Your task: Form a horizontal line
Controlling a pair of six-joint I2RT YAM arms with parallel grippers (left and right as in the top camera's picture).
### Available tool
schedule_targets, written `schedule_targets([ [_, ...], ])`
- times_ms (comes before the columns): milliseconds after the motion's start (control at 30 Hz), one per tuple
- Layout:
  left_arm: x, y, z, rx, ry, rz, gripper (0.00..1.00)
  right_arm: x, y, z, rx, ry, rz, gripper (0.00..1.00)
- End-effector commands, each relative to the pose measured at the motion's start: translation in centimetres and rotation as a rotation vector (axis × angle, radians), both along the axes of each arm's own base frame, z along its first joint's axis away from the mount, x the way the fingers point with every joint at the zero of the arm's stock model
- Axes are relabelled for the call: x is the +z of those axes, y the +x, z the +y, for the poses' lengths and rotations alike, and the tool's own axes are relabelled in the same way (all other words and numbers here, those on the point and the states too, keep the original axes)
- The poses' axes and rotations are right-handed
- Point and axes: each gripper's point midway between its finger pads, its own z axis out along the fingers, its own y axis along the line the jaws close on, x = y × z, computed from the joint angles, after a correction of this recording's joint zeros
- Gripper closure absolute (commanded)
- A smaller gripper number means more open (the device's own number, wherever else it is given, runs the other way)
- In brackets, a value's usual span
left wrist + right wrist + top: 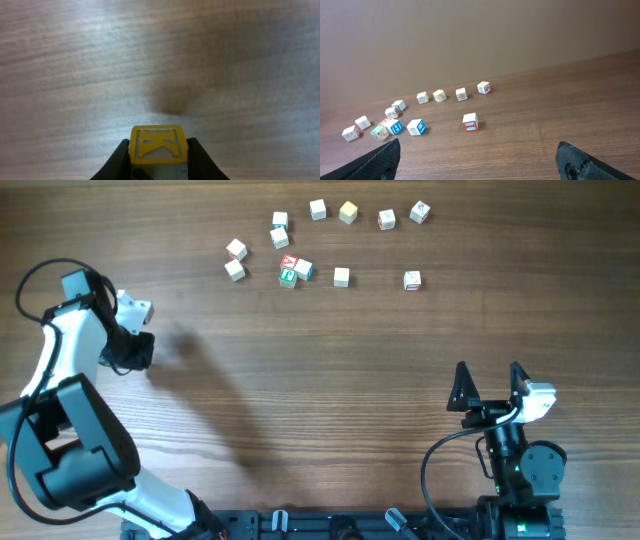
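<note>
Pinching a yellow cube [159, 142], the left gripper [159, 151] sits narrow — right gripper [477, 156] gapes wide, empty

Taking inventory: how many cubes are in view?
14. On the table: two at left, five clustered, four in a far row, two alone below it. One yellow cube in the left gripper. More could hide in the cluster.

Brown wood-grain table [350, 380]. Small whitish wooden letter cubes [342, 276] lie scattered along its far side, mostly apart. One yellowish cube [347, 212] in the back row. Green-faced cube [288, 277] touches a red-faced cube [289, 262] and blue-faced cube [303, 269].
</note>
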Motion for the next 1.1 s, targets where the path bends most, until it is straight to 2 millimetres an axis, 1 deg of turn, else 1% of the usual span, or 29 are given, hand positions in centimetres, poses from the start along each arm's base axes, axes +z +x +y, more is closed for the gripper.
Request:
schedule_targets([
  [0, -1.2, 0.1, -0.1, -0.004, -0.039, -0.027, 0.96, 0.1, 0.0, -0.1, -0.007, 0.007, -0.003, 0.00],
  [167, -2.5, 0.2, 0.4, 0.011, -0.022, -0.067, 0.94, 0.1, 0.0, -0.1, -0.006, 0.008, -0.002, 0.00],
  [300, -2.9, 0.1, 1.0, 0.049, -0.017, -0.086, 0.94, 0.1, 0.0, -0.1, -0.007, 0.008, -0.002, 0.00],
  [433, -2.8, 0.2, 1.5, 0.108, -0.021, -0.099, 0.87, 0.1, 0.0, -0.1, -0.007, 0.008, -0.002, 0.00],
  [467, -2.8, 0.2, 1.5, 0.108, -0.021, -0.099, 0.76, 0.1, 0.0, -0.1, -0.007, 0.007, -0.003, 0.00],
  [500, -2.8, 0.3, 1.5, 0.108, -0.020, -0.102, 0.71, 0.1, 0.0, -0.1, -0.007, 0.007, -0.003, 0.00],
  [533, -2.8, 0.3, 1.5, 0.108, -0.019, -0.102, 0.66, 0.1, 0.0, -0.1, -0.007, 0.007, -0.003, 0.00],
  [700, -2.8, 0.3, 1.5, 0.108, -0.020, -0.103, 0.48, 0.1, 0.0, -0.1, -0.007, 0.007, -0.003, 0.00],
  [733, -2.8, 0.3, 1.5, 0.108, -0.020, -0.103, 0.38, 0.1, 0.0, -0.1, -0.007, 0.007, -0.003, 0.00],
  [767, -2.8, 0.3, 1.5, 0.108, -0.020, -0.103, 0.00, 0.1, 0.0, -0.1, -0.007, 0.007, -0.002, 0.00],
  [867, -2.6, 0.6, 1.6, 0.108, -0.016, -0.112, 0.00, 0.1, 0.0, -0.1, -0.007, 0.007, -0.003, 0.00],
  [933, -1.6, 1.1, 1.8, 0.123, -0.011, -0.133, 0.00, 0.1, 0.0, -0.1, -0.007, 0.007, -0.003, 0.00],
  [967, -0.8, 1.6, 2.0, 0.142, -0.007, -0.155, 0.00, 0.1, 0.0, -0.1, -0.007, 0.008, -0.002, 0.00],
  [1000, 0.5, 2.2, 2.2, 0.161, -0.002, -0.185, 0.00, 0.1, 0.0, -0.1, -0.007, 0.007, -0.003, 0.00],
  [1033, 2.6, 3.1, 2.4, 0.179, 0.005, -0.231, 0.00, 0.1, 0.0, -0.1, -0.007, 0.007, -0.003, 0.00],
  [1067, 4.2, 3.7, 2.4, 0.180, 0.005, -0.265, 0.00, 0.1, 0.0, -0.1, -0.006, 0.008, -0.002, 0.00],
])
